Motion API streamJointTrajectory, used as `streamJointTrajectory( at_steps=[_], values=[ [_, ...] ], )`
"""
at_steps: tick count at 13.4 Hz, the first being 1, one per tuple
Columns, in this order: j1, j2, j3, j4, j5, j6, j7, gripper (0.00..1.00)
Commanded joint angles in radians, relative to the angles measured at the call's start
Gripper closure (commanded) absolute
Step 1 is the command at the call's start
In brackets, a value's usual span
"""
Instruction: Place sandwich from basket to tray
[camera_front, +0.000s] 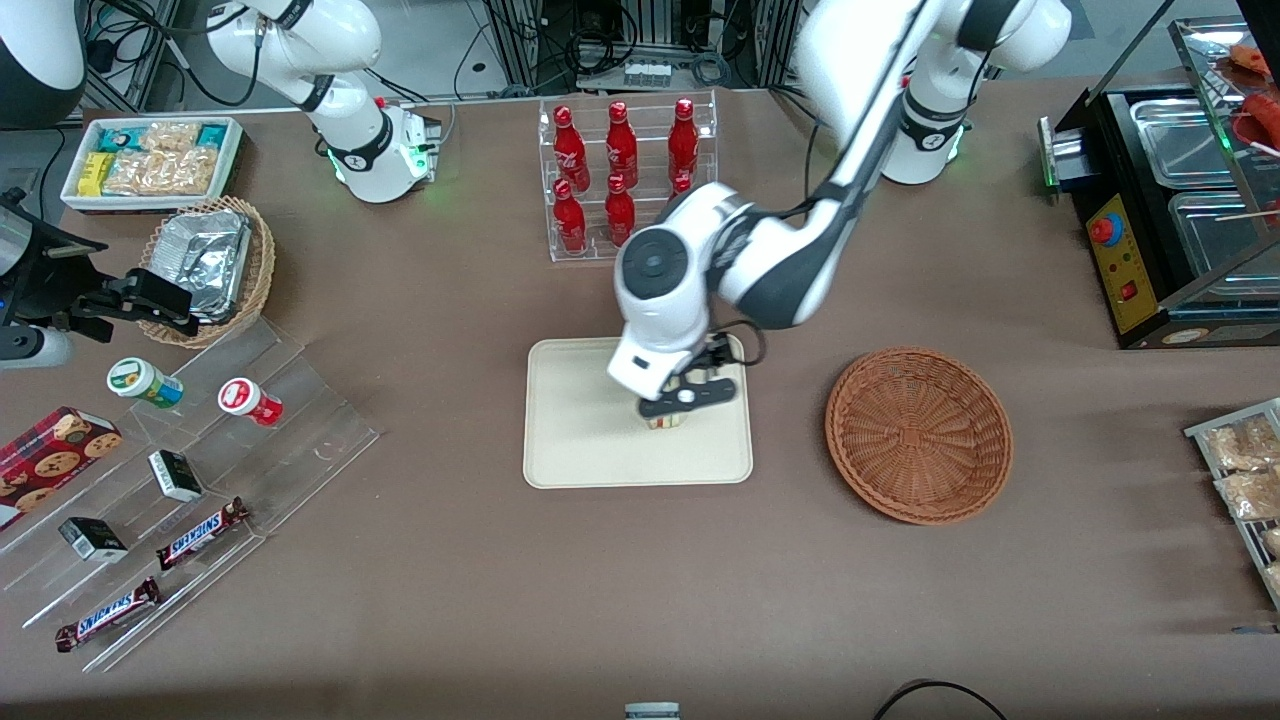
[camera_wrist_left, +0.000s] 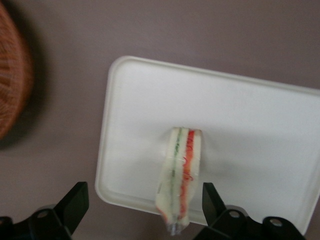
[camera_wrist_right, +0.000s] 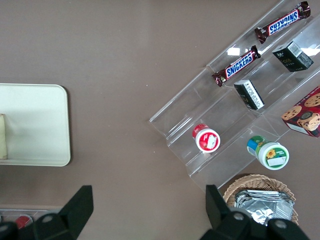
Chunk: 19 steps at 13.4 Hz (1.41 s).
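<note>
Brown cloth covers the surface where we see the gripper (camera_wrist_left: 142, 210), fingers (camera_wrist_left: 75, 202) spread wide (holding nothing), well above the cream wedge sandwich (camera_wrist_left: 180, 175) on the cream-white rectangular tray (camera_front: 580, 440).

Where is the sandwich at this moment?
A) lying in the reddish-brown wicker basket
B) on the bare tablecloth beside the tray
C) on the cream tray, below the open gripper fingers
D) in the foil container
C: the sandwich stands on the tray with the left gripper spread open high above it, neither finger visibly pressing it; in the front view the reddish-brown basket holds nothing.
</note>
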Motion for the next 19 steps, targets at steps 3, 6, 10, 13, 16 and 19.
streamJointTrajectory(
  at_steps=[3, 6, 10, 13, 16, 19],
  values=[
    [0.130, -0.187, -0.002, -0.027, -0.036, -0.191, 0.106, 0.00],
    [0.252, -0.245, -0.002, -0.030, -0.035, -0.310, 0.274, 0.00],
    [0.398, -0.310, -0.002, -0.038, -0.033, -0.400, 0.472, 0.00],
    [0.490, -0.336, 0.000, -0.047, -0.021, -0.439, 0.617, 0.00],
    [0.572, -0.371, 0.000, -0.060, -0.018, -0.460, 0.743, 0.00],
    [0.624, -0.408, 0.000, -0.086, 0.025, -0.453, 0.894, 0.00]
  ],
)
